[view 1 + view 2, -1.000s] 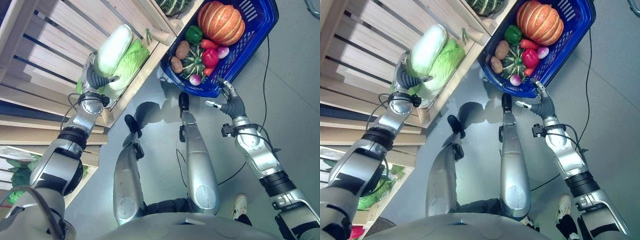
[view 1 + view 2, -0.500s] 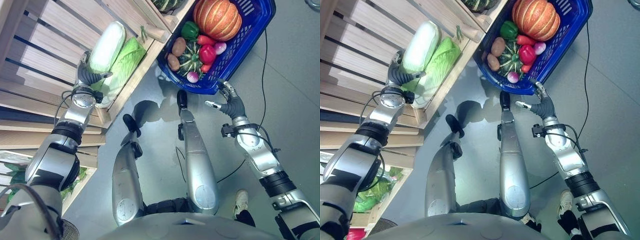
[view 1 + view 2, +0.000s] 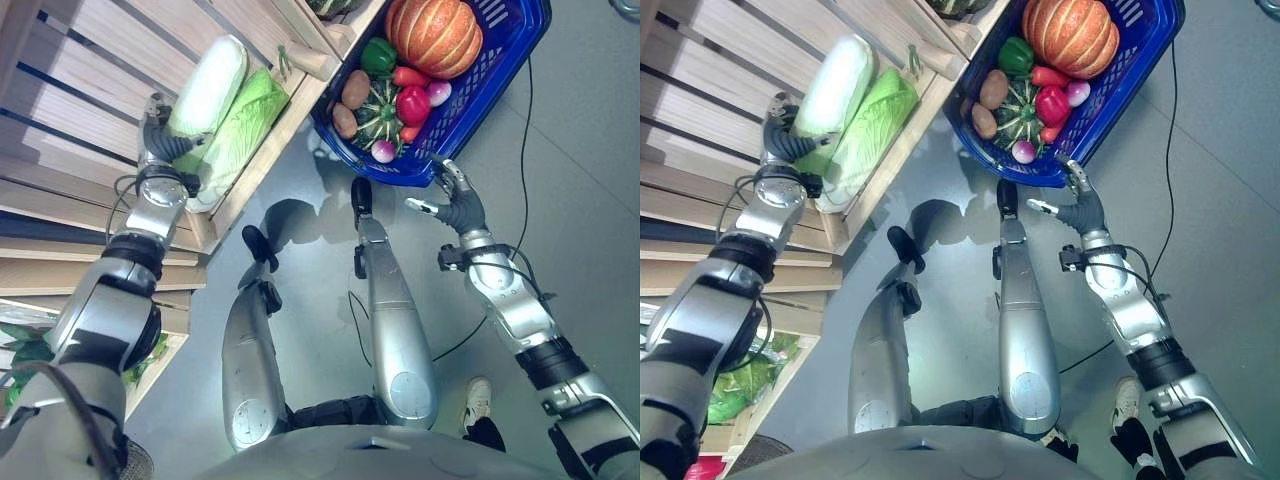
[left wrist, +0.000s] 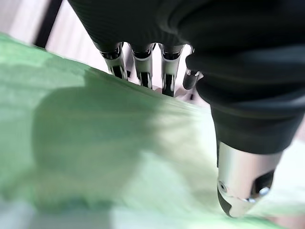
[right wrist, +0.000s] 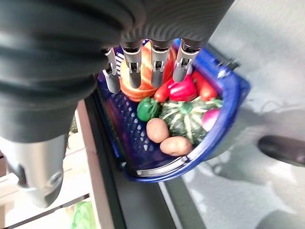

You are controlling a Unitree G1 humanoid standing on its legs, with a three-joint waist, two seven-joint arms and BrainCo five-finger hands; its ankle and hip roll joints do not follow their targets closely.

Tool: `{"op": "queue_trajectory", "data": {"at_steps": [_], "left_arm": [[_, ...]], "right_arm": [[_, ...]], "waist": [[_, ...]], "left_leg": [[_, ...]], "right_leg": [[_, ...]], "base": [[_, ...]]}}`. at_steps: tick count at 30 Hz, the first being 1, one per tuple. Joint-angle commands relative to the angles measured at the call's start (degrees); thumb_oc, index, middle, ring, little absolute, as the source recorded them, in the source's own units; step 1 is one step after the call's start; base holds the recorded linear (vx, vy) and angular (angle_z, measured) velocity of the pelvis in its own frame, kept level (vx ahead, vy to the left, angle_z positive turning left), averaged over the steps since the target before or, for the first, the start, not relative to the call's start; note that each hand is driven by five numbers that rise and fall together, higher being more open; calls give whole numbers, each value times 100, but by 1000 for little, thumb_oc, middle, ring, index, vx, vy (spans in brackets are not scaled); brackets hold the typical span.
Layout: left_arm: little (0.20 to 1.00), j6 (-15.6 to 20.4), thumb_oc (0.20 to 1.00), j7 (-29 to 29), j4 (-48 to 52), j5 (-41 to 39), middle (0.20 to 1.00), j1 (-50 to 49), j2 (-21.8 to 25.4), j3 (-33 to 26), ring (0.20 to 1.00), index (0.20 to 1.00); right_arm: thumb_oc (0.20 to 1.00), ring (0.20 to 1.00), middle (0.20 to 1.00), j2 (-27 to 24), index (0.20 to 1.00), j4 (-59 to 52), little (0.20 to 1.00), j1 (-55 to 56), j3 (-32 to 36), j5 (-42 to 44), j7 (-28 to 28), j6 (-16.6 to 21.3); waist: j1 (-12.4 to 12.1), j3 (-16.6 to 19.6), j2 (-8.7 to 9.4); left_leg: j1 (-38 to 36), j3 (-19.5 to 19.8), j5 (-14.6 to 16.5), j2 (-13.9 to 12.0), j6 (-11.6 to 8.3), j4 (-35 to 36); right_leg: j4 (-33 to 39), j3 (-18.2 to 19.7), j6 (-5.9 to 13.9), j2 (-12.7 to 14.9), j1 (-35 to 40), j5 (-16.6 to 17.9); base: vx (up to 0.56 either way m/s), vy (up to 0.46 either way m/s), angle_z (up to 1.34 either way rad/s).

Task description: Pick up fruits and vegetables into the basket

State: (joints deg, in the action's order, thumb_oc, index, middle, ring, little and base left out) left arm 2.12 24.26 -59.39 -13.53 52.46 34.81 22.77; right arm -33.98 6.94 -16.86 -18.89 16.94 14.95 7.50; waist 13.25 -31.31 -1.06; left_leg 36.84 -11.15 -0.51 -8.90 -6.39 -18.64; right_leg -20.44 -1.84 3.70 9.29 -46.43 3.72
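Fingers [image 3: 160,143] open beside cabbage [image 3: 208,88]; basket [image 3: 500,60] rim beside crate [image 3: 250,170].

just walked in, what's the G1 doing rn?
Its left hand is on a napa cabbage lying in the wooden crate, thumb over it, fingers alongside. The cabbage isn't lifted yet. The right hand hovers open by the near rim of the blue basket, which already holds a pumpkin, peppers, potatoes and a squash.
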Motion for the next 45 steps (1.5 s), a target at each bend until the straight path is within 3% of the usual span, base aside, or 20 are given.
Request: {"op": "queue_trajectory", "data": {"at_steps": [1,9,19,29,35,38,39,40,41,42,43,45], "left_arm": [[1000,-612,1000,-271,-570,167,1000,-413,246,-137,1000,1000],[1000,-1213,1000,-1393,-676,882,1000,-235,210,523,1000,1000],[1000,-1585,1000,-2580,-620,1367,1000,-234,156,950,1000,1000],[1000,-1708,1000,-2814,-612,1201,1000,-332,94,957,1000,1000],[1000,-1775,1000,-3399,-553,824,1000,-413,-63,918,1000,1000],[1000,-1771,1000,-3414,-499,677,1000,-418,-125,961,1000,1000],[827,-1781,827,-3429,-451,535,827,-415,-141,952,827,827],[827,-1781,827,-3429,-451,535,827,-415,-141,952,827,827],[545,-1764,545,-3439,-438,486,545,-416,-147,943,545,545],[545,-1764,545,-3439,-438,486,545,-416,-147,943,545,545],[200,-1698,200,-3409,-358,265,200,-414,-161,901,200,200],[200,-1607,200,-3392,-258,160,200,-434,-143,883,200,200]], "right_arm": [[1000,1000,1000,-38,1000,-238,1000,227,13,212,139,140],[1000,1000,1000,-141,1000,-225,1000,105,-41,281,87,136],[1000,1000,1000,-210,1000,-362,1000,202,44,337,-37,133],[1000,1000,1000,-189,1000,-494,1000,359,136,365,-100,140],[1000,1000,1000,-126,1000,-573,1000,410,126,349,-105,112],[1000,1000,1000,-108,1000,-583,1000,380,110,333,-112,84],[1000,1000,1000,-108,1000,-590,1000,369,104,339,-109,77],[1000,1000,1000,-108,1000,-590,1000,369,104,339,-109,77],[1000,1000,1000,-105,1000,-590,1000,367,101,347,-104,77],[1000,1000,1000,-105,1000,-590,1000,367,101,347,-104,77],[1000,1000,1000,-93,1000,-596,1000,364,95,349,-83,79],[1000,1000,1000,-92,1000,-618,1000,391,119,346,-80,86]], "waist": [[28,151,209],[122,151,192],[226,151,188],[263,151,207],[273,151,231],[276,151,240],[273,151,246],[273,151,246],[269,151,250],[269,151,250],[257,151,259],[247,151,257]], "left_leg": [[571,148,-230,-8,55,-439],[581,60,-228,-47,46,-425],[536,-23,-190,-66,42,-431],[491,-64,-174,-88,47,-433],[447,-88,-161,-101,68,-417],[434,-90,-159,-102,74,-404],[437,-86,-159,-101,79,-402],[437,-86,-159,-101,79,-402],[437,-85,-158,-102,80,-404],[437,-85,-158,-102,80,-404],[427,-84,-155,-107,82,-401],[412,-84,-155,-107,83,-397]], "right_leg": [[-354,66,135,26,-71,-98],[-335,106,137,14,-113,-83],[-323,159,144,2,-106,-78],[-312,173,147,-12,-66,-86],[-301,182,142,-36,-27,-91],[-286,180,143,-44,-10,-90],[-287,179,142,-52,-10,-90],[-287,179,142,-52,-10,-90],[-288,178,142,-53,-8,-92],[-288,178,142,-53,-8,-92],[-286,170,142,-63,12,-100],[-285,164,145,-61,29,-102]], "base": [[0,0,0],[0,0,0],[3,4,-2],[0,0,0],[0,0,0],[0,0,0],[0,0,0],[0,0,0],[0,0,0],[0,0,0],[0,0,0],[0,0,0]]}}
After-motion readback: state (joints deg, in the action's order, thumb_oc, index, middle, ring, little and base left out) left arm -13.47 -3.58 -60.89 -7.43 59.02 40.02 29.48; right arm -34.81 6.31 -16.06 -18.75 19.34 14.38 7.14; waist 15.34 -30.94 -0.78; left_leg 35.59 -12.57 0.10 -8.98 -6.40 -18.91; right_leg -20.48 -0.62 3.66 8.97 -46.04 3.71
